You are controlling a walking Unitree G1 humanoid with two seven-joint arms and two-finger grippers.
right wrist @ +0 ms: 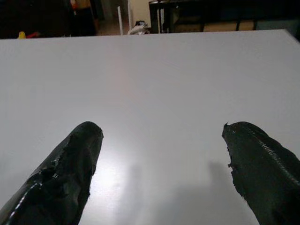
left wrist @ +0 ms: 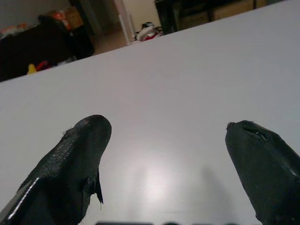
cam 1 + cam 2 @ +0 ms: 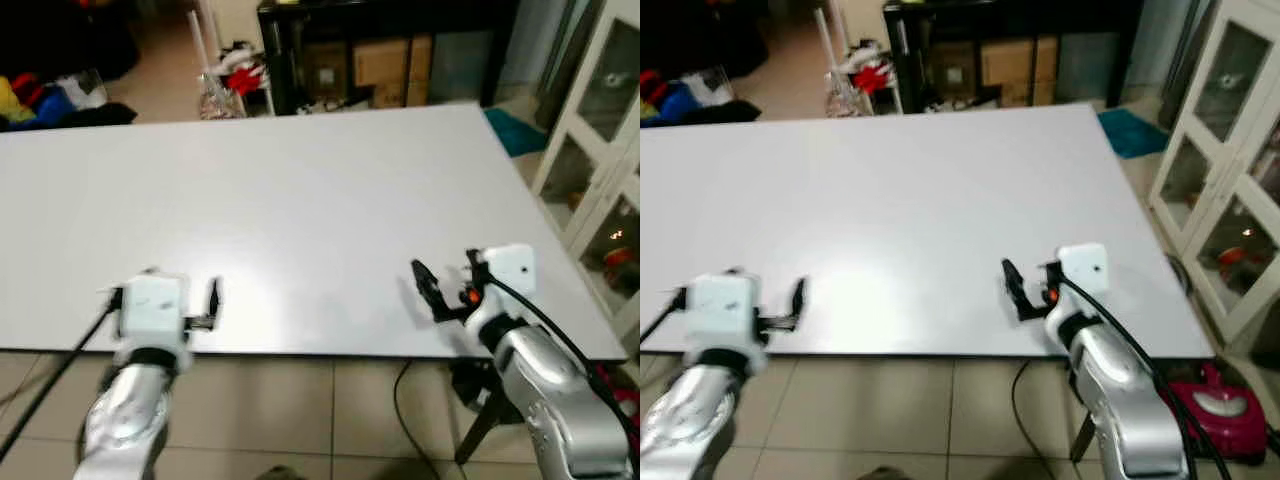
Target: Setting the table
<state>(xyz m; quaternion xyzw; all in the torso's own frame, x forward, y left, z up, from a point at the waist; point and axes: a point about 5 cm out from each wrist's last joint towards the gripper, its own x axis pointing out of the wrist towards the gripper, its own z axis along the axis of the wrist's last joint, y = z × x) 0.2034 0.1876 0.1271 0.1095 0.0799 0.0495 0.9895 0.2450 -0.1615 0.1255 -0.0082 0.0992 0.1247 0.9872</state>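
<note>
White laminate tabletop (image 3: 300,200) carries no plate, cup or cutlery anywhere on the surface in view; whatever is to be laid is not yet on it and cannot be located from these pictures. Left hand (image 3: 214,300) hovers over the near edge of the tabletop, toward its left side, fingers (image 2: 75,164) spread apart and gripping nothing. Right hand (image 3: 445,285) sits over the same near edge, toward the right corner, its fingers (image 1: 70,168) likewise parted and empty. Both point across the tabletop toward its far edge, held low and level with the surface, which reads as a ready posture rather than a grasp. Judgement: the task stands at its start, with nothing placed. Beyond the far edge of the tabletop are a dark shelf unit (image 3: 390,50) and floor clutter; off its right edge stands a glass-door cabinet (image 3: 600,170). Neither bears visibly on the work, though the cabinet may hold tableware; contents are too unclear to confirm.
</note>
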